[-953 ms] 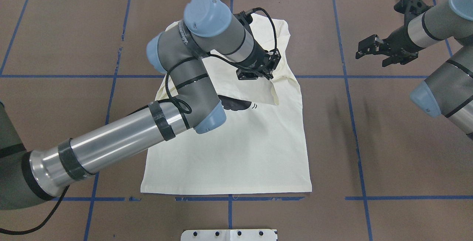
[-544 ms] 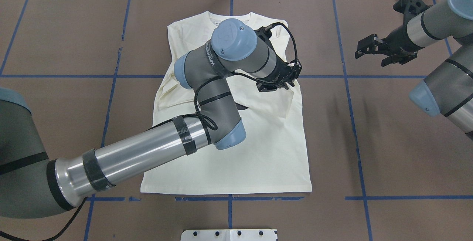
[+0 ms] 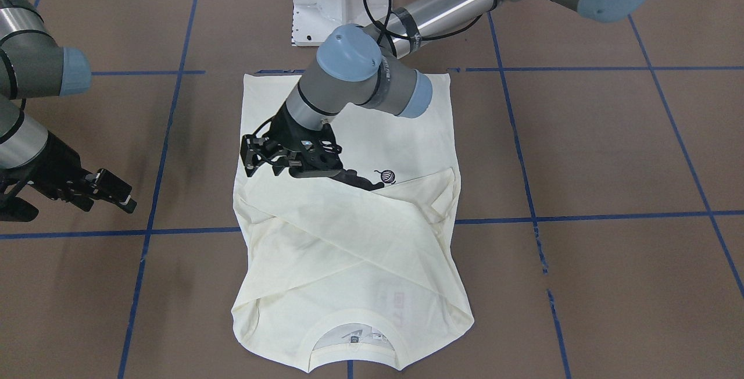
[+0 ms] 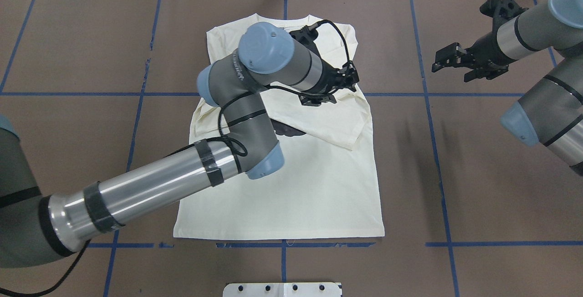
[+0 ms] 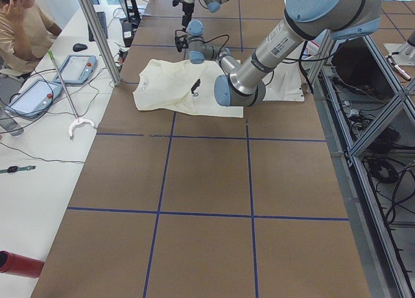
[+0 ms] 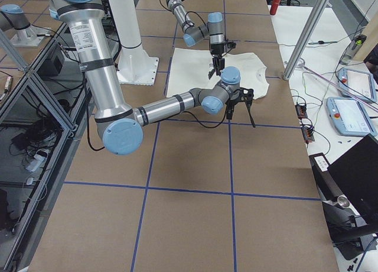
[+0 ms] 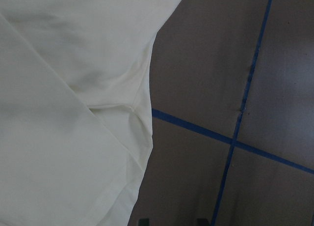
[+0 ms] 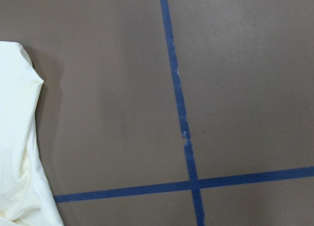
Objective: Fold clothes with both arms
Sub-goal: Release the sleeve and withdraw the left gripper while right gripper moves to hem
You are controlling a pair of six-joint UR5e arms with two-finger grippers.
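Hovering low over the chest of the T-shirt [image 4: 296,187], the left gripper [image 4: 328,94] has its jaws parted and holds nothing. In the left wrist view we see two dark fingertips [image 7: 198,221] with bare brown surface between them, just beside the shirt's side edge. The left arm [image 4: 150,187] comes in across the shirt's lower corner. Its elbow bends above the shirt's middle, and the wrist is turned toward the shirt's edge on the robot's right.

The right gripper [image 4: 451,70] hangs well apart from the shirt on the robot's right, level with the shoulders. Its fingers are spread and empty. The right arm [image 4: 542,110] is folded back away from the shirt.

The shirt lies flat on the table [image 4: 68,37], collar away from the robot and hem toward it. Both sleeves are folded over the chest and cross each other. The upper sleeve [image 4: 328,126] covers most of the cat print [image 4: 287,130].

The table is covered in brown paper marked with blue tape lines [image 4: 478,94]. A white pedestal base [image 3: 325,13] stands just past the shirt's hem. Past the collar end we see a white bench [image 5: 39,181] with cables and tablets, where a person [image 5: 23,26] sits.

A second ago the left gripper held this sleeve lifted, and more of the cat print showed. Half a second ago the gripper was nearer the shirt's edge, above the laid sleeve. It has since drawn back toward the collar, and the sleeve rests flat. The right gripper has drifted slightly toward the shirt.
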